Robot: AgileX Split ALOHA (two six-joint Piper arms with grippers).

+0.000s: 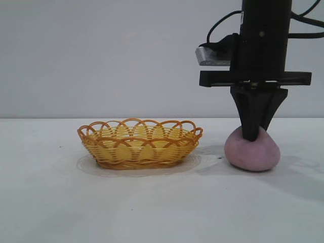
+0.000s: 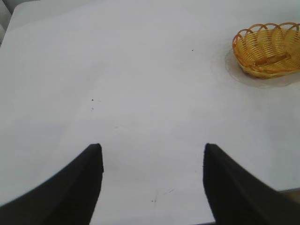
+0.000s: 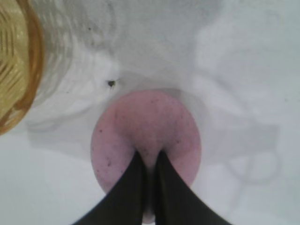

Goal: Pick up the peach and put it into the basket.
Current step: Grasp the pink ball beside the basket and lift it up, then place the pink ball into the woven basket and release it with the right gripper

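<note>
exterior: level, table height | left wrist: high, oblique — right wrist: straight down, close | shared: basket [image 1: 139, 144]

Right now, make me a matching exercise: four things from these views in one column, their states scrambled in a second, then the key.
1. peach
2. basket
3. right end effector
4. left end effector

A. open above bare table
B. pinched at its top, resting on the table
C. nothing inside it
D. shut, pointing straight down

Pairs: 1-B, 2-C, 3-D, 4-A
</note>
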